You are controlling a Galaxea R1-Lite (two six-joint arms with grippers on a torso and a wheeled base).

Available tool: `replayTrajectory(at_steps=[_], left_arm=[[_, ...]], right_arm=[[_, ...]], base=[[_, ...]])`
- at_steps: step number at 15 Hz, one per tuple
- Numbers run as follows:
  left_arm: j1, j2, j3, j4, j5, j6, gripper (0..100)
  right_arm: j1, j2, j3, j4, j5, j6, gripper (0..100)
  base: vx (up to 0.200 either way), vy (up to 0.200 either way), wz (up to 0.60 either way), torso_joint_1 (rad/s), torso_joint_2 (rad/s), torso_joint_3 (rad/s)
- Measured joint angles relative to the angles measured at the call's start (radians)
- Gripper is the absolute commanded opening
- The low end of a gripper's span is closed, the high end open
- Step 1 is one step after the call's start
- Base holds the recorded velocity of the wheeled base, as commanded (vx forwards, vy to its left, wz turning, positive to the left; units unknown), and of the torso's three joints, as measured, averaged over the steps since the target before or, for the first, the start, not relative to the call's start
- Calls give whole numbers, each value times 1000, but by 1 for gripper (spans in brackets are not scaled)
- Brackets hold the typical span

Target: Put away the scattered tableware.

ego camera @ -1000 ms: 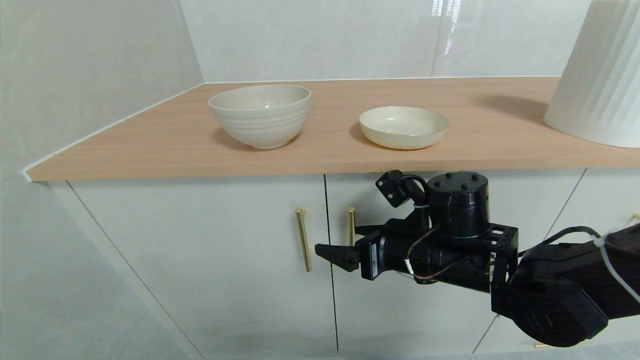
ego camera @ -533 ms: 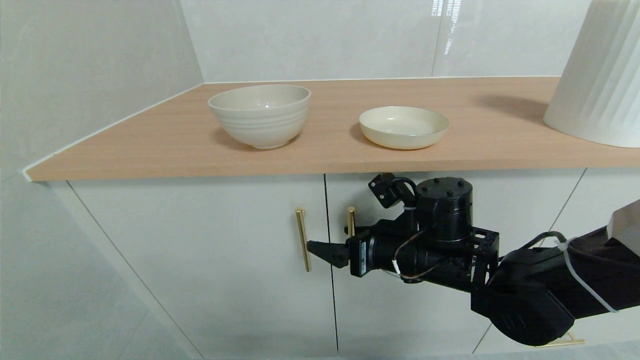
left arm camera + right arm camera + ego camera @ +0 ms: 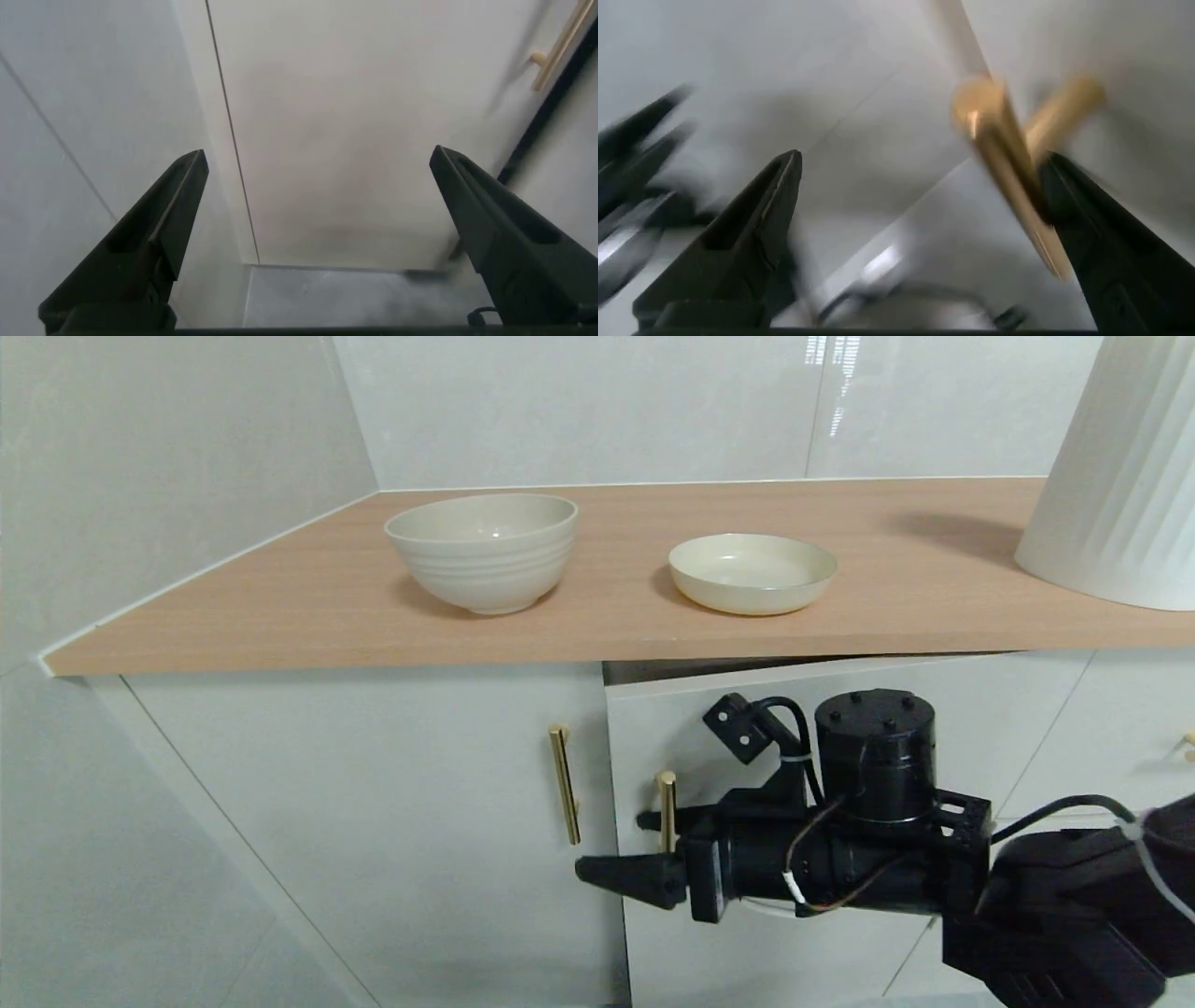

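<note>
A deep cream bowl (image 3: 481,549) and a shallow cream dish (image 3: 752,569) stand on the wooden countertop (image 3: 280,616). Below the counter, my right gripper (image 3: 639,851) is open, and the gold handle (image 3: 666,807) of the right cabinet door (image 3: 1027,728) sits between its fingers. That door stands slightly ajar, with a dark gap under the counter edge. In the right wrist view the gold handle (image 3: 1008,159) lies close to one finger of the right gripper (image 3: 924,233). My left gripper (image 3: 318,233) is open and holds nothing, low in front of the left cabinet door.
A tall white ribbed container (image 3: 1120,476) stands at the counter's right end. The left cabinet door is shut, its gold handle (image 3: 562,784) just left of the seam. Tiled walls close off the back and left of the counter.
My right gripper first moved left up to the gold handle, then drew back and down with it. The right cabinet door has swung from shut to slightly ajar.
</note>
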Motion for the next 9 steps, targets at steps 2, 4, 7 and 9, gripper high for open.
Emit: replayTrajectory(at_steps=[2, 4, 7, 9], left_arm=[[0, 0, -44, -1, -14, 1, 100], [-3, 13, -147, 39, -66, 2, 100], [-20, 151, -312, 118, -210, 3, 100], [-41, 298, -389, 134, -329, 4, 100]], right_arm=[[1, -52, 72, -11, 40, -12, 100], [3, -92, 134, -54, 50, -21, 100], [1, -142, 194, -71, 48, -23, 100], [0, -172, 229, -73, 47, -24, 100]], base=[[0, 0, 0, 0, 0, 0], [0, 0, 0, 0, 0, 0], [0, 0, 0, 0, 0, 0], [0, 0, 0, 0, 0, 0]])
